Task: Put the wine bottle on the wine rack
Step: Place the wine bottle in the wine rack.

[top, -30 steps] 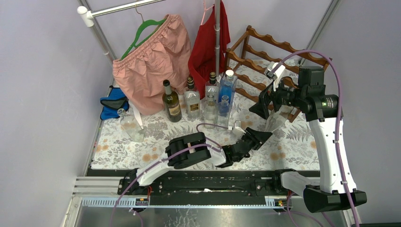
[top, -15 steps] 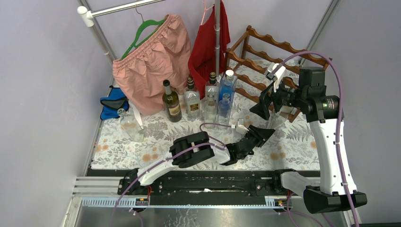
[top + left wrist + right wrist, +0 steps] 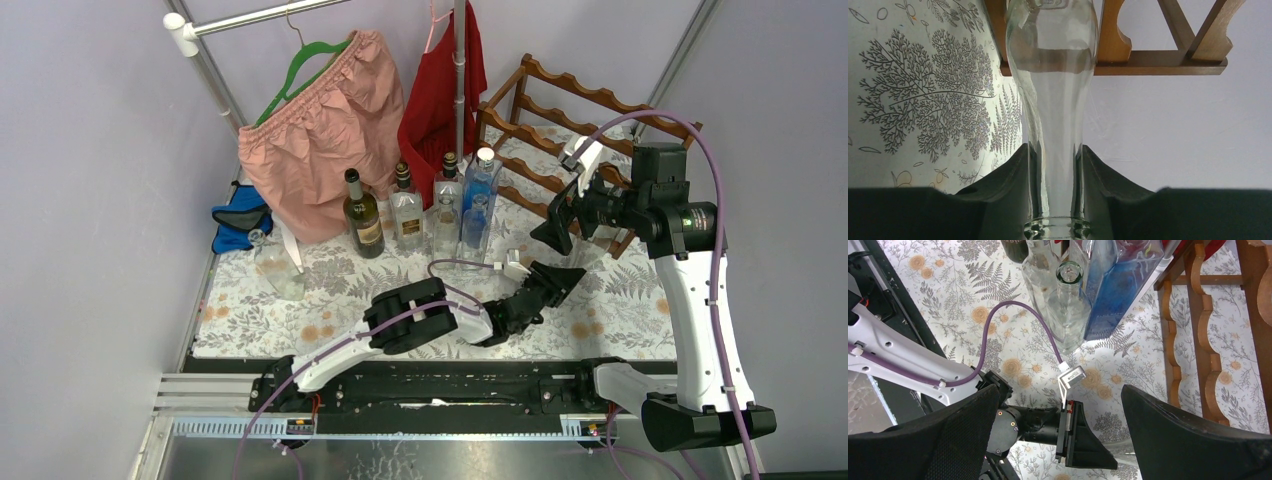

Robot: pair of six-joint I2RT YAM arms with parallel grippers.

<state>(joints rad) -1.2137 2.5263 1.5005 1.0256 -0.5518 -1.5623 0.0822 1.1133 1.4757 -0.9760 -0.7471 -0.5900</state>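
Note:
My left gripper (image 3: 560,278) is shut on the neck of a clear glass wine bottle (image 3: 1053,90). It holds the bottle low over the flowered tablecloth, with the body pointing at the foot of the reddish-brown wooden wine rack (image 3: 590,100). In the left wrist view the fingers (image 3: 1013,175) clamp the neck just above its lip, and the rack's base (image 3: 1158,62) is right behind the bottle. My right gripper (image 3: 1058,390) is open and empty. It hovers above the left gripper and the faintly visible bottle (image 3: 1125,452).
Several upright bottles stand left of the rack: a dark one (image 3: 363,215), clear ones (image 3: 406,210) and a blue one (image 3: 480,190). Pink and red clothes hang on a rail behind them. A blue bag (image 3: 240,222) lies at the far left. The rack's scalloped rails (image 3: 1198,340) are close on the right.
My left gripper has carried the clear bottle a little right and away, closer to the rack. The right gripper has stayed open and has barely shifted above it.

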